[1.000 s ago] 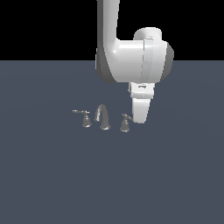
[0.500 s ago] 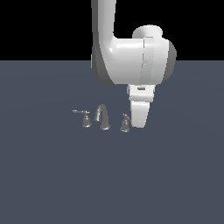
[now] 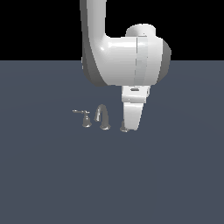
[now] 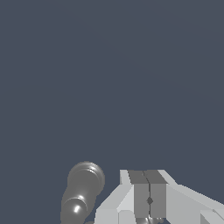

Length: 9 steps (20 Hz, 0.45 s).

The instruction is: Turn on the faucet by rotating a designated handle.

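Note:
The tiny grey faucet stands on the dark floor in the exterior view, its arched spout [image 3: 103, 117] in the middle. The mirror twin handle [image 3: 84, 117] is at the exterior view's left, lever pointing left. Of the designated handle [image 3: 124, 128] only a sliver of the base shows; the rest, lever included, is hidden behind my gripper [image 3: 131, 127]. My gripper hangs straight down, tips almost at floor level, right against that handle. In the wrist view my gripper [image 4: 149, 179] has its fingers pressed together with nothing seen between them, and the spout [image 4: 83, 189] lies beside them.
The flat dark grey floor [image 3: 175, 175] stretches all around the faucet. The bulky white arm [image 3: 127, 57] hangs over the handle's side of the set.
My gripper has shifted toward the exterior view's left and slightly lower, now covering most of the handle that showed before. The fingers stay shut.

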### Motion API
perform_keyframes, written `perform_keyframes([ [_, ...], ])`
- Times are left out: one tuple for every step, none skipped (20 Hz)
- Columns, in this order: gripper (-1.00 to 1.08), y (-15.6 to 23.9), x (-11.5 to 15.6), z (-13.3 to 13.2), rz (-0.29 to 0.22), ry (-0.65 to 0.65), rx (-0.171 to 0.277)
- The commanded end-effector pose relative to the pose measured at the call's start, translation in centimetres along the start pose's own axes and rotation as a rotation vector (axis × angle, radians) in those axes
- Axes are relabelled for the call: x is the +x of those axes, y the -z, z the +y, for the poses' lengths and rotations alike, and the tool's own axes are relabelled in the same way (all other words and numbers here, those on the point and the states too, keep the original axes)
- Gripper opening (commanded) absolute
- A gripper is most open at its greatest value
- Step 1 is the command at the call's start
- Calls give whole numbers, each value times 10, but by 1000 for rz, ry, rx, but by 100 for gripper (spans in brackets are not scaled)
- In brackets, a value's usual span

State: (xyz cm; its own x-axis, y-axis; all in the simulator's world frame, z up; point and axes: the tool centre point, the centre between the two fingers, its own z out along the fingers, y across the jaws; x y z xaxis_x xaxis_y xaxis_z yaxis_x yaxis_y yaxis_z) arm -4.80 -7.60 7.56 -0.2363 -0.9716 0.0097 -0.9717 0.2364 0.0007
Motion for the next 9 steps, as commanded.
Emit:
perform_keyframes([
  [-100,0,-19,-1,-4,18,1],
  [-100,1,-26,-2,-5,22,1],
  [-100,1,-33,-3,-5,26,1],
  [-100,1,-39,-4,-6,30,1],
  [-100,1,-46,-4,-7,34,1],
  [-100,1,-53,-5,-8,38,1],
  [-100,1,-59,-6,-8,42,1],
  [-100,2,-66,-6,-9,46,1],
  [-100,2,-66,-6,-9,46,1],
])
